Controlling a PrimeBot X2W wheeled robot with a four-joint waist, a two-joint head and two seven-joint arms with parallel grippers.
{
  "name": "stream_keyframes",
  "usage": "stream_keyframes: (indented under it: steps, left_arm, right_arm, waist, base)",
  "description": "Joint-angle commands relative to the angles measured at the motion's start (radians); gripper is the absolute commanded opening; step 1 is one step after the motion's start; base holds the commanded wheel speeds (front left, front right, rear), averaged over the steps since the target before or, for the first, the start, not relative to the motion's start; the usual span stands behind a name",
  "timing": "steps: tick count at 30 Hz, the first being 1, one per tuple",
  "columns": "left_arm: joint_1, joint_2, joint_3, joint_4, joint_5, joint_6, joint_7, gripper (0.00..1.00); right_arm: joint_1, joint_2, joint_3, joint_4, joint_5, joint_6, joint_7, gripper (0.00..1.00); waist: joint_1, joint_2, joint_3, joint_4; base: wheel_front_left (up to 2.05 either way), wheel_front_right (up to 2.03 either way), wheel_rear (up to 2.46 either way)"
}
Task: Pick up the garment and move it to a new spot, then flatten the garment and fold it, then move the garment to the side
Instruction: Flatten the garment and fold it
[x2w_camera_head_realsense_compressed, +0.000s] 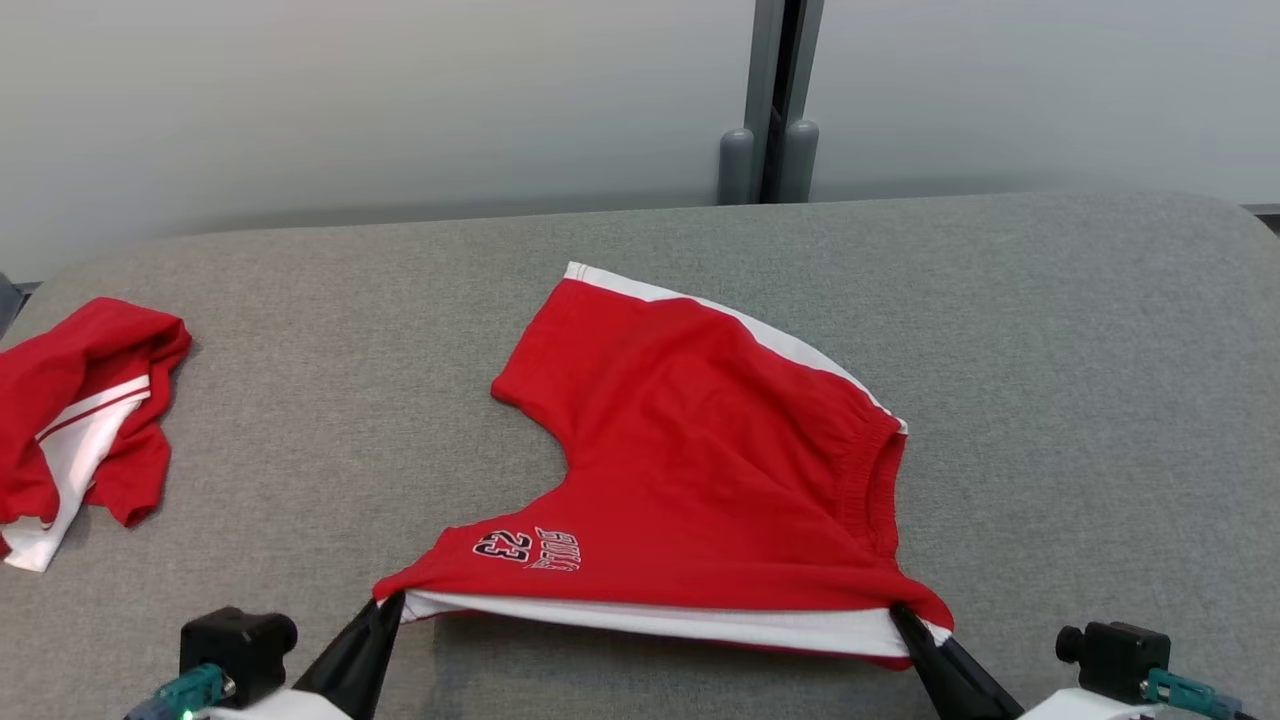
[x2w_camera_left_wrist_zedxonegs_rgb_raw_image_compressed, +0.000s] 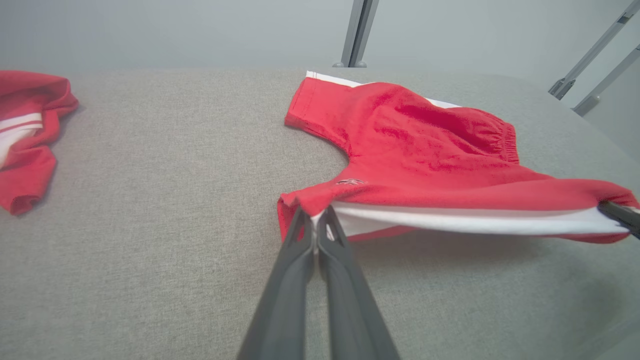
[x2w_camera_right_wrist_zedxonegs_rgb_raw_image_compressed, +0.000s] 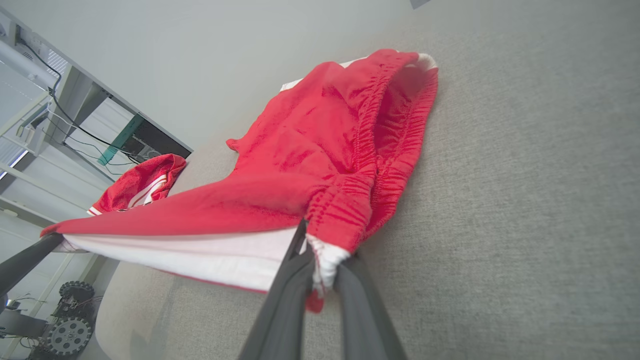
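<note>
Red shorts (x2w_camera_head_realsense_compressed: 700, 450) w/ white stripe, near edge raised taut, rest flat.

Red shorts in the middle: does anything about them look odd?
The shorts hang askew: left gripper and right gripper pinch the near edge up, the far leg lies flat. Another red garment sits crumpled left.

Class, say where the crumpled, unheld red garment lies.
Head view: the crumpled garment lies at the grey surface's left edge, apart from the held red shorts.

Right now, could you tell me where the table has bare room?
Bare table lies right of the shorts and between the shorts and the crumpled red garment at left. The near edge is crowded by the left gripper and right gripper.
</note>
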Motion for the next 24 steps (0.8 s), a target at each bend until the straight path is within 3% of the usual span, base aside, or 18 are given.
stream_keyframes:
  steps: [1, 10, 15, 24]
  left_arm:
    - [-0.028, 0.012, 0.007, 0.003, 0.010, -0.007, 0.000, 0.00]
    - [-0.317, 0.027, 0.045, 0.114, -0.008, -0.123, 0.023, 0.00]
    - [-0.526, 0.014, 0.042, 0.244, -0.012, -0.202, 0.043, 0.00]
    - [-0.813, -0.012, 0.027, 0.474, 0.001, -0.296, 0.072, 0.00]
  right_arm:
    - [0.002, 0.010, -0.020, -0.011, -0.004, 0.000, 0.008, 0.00]
    - [-0.133, 0.129, -0.102, -0.074, 0.011, 0.000, 0.058, 0.00]
    - [-0.265, 0.156, -0.105, -0.035, -0.003, 0.000, 0.037, 0.00]
    - [-0.469, 0.174, -0.059, 0.090, 0.049, 0.000, -0.043, 0.00]
  waist:
    - [0.0000, 0.0000, 0.010, -0.012]
    - [0.0000, 0.0000, 0.140, -0.061]
    - [0.0000, 0.0000, 0.233, -0.095]
    - [0.0000, 0.0000, 0.354, -0.160]
  base:
    - [0.00, 0.00, 0.00]
    - [0.00, 0.00, 0.00]
    - [0.00, 0.00, 0.00]
    - [0.00, 0.00, 0.00]
